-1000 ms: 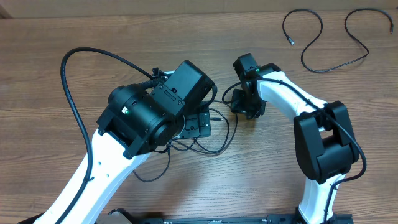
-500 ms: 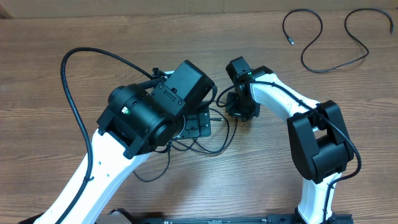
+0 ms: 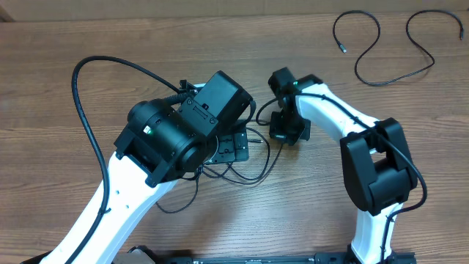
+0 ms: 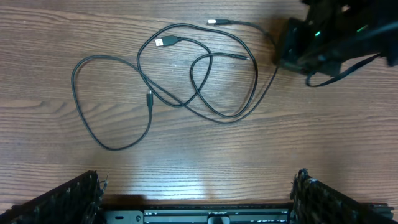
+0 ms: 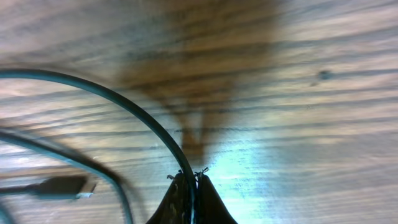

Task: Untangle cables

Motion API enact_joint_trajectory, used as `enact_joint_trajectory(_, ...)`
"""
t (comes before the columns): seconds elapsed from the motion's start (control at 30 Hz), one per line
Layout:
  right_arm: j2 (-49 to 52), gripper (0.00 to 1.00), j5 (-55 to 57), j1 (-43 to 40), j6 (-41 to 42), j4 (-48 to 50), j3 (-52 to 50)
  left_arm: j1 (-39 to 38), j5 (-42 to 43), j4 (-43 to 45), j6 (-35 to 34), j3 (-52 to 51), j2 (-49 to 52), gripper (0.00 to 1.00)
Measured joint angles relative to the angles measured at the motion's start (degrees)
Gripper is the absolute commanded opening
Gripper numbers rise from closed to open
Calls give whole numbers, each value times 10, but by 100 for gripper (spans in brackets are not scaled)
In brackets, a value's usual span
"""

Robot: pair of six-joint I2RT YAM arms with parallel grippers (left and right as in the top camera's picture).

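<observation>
Right wrist, cable [image 5: 143, 118] pinched between right end effector [image 5: 191, 182] tips

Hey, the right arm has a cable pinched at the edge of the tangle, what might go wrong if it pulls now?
1. The right end effector pinches the thin cable at its very tips, so it may slip out under a pull.
2. That cable appears to cross others in the tangle; pulling may drag the whole bundle or tighten a crossing.
3. The left end effector is open and holds nothing, so nothing anchors the rest.
</observation>
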Motion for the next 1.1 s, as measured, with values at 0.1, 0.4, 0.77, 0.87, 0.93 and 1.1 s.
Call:
enact_joint_trajectory(0.1, -28, 4, 0, -13, -1, -29, 38, 0, 0, 0, 0, 0, 0, 99)
enact_joint_trajectory(0.4, -282, 4, -13, -21, -15, -67, 152, 0, 0, 0, 0, -1, 0, 100)
enact_joint_trajectory(0.77, -466, 4, 47, -93, -12, -82, 160, 0, 0, 0, 0, -1, 0, 100)
enact_joint_trajectory(0.87, -502, 4, 78, -160, -7, -93, 160, 0, 0, 0, 0, -1, 0, 100)
enact_joint_trajectory(0.93, -515, 4, 87, -195, -5, -99, 160, 0, 0, 0, 0, -1, 0, 100)
enact_joint_trajectory(1.1, -526, 4, 102, -292, -2, -126, 160, 0, 0, 0, 0, -1, 0, 99)
